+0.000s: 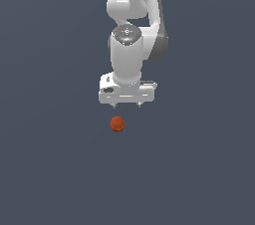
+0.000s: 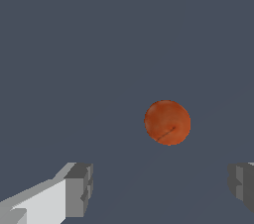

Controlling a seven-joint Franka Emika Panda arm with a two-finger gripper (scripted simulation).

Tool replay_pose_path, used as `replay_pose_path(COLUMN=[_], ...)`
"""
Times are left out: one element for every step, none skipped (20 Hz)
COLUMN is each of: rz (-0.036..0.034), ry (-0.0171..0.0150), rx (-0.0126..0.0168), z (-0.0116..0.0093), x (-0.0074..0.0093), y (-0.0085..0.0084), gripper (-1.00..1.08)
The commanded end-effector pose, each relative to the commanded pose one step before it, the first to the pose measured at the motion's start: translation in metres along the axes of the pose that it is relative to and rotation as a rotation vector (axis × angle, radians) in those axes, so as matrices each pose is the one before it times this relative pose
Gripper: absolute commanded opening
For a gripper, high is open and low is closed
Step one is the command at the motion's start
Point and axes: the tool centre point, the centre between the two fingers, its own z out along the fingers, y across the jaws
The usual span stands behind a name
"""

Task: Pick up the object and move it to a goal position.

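Observation:
A small round reddish-orange ball lies on the flat dark grey floor. In the wrist view the ball shows a mottled surface with a short dark streak. My white gripper hangs above the floor, a little behind the ball and slightly to the exterior view's right of it. Its two short fingertips point down and stand wide apart. The gripper is open and empty in the wrist view, with the grey pads well clear of the ball.
The white Panda arm reaches down from the top of the exterior view. The dark grey floor fills the rest of both views.

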Motion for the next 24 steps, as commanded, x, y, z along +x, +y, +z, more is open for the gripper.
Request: replay_pose_path(rz=[-0.02762,-0.01373,-0.01482,-0.01608,-0.01733,-0.01854,-0.01970,-0.02094,-0.02226,-0.02356,-0.02485,-0.02571,-0.02579,-0.02579,-0.02578,-0.02578,-0.02578,-0.02577,-0.02577,-0.02576,-0.02575,-0.02575,-0.02574,-0.02573], ry=[-0.00103,-0.00038,-0.00041,-0.00046,-0.00051,-0.00055,-0.00057,-0.00060,-0.00063,-0.00066,-0.00068,-0.00069,-0.00067,-0.00064,-0.00062,-0.00058,-0.00055,-0.00052,-0.00048,-0.00044,-0.00039,-0.00035,-0.00030,-0.00025], rx=[-0.00087,-0.00037,-0.00038,-0.00039,-0.00039,-0.00039,-0.00037,-0.00035,-0.00033,-0.00029,-0.00025,-0.00020,-0.00014,-0.00008,-0.00002,0.00004,0.00009,0.00014,0.00019,0.00024,0.00029,0.00033,0.00037,0.00041], z=[0.00232,0.00109,0.00117,0.00128,0.00138,0.00148,0.00157,0.00167,0.00177,0.00188,0.00198,0.00205,0.00205,0.00205,0.00205,0.00205,0.00205,0.00205,0.00204,0.00204,0.00204,0.00203,0.00203,0.00203], x=[0.00027,0.00015,0.00015,0.00014,0.00013,0.00013,0.00011,0.00010,0.00008,0.00005,0.00002,-0.00001,-0.00005,-0.00009,-0.00012,-0.00016,-0.00019,-0.00022,-0.00025,-0.00029,-0.00032,-0.00035,-0.00038,-0.00041], y=[0.00143,0.00067,0.00073,0.00078,0.00084,0.00089,0.00095,0.00101,0.00107,0.00113,0.00118,0.00122,0.00121,0.00120,0.00119,0.00118,0.00117,0.00115,0.00114,0.00112,0.00111,0.00109,0.00107,0.00106], gripper=[1.00,1.00,1.00,1.00,1.00,1.00,1.00,1.00,1.00,1.00,1.00,1.00,1.00,1.00,1.00,1.00,1.00,1.00,1.00,1.00,1.00,1.00,1.00,1.00])
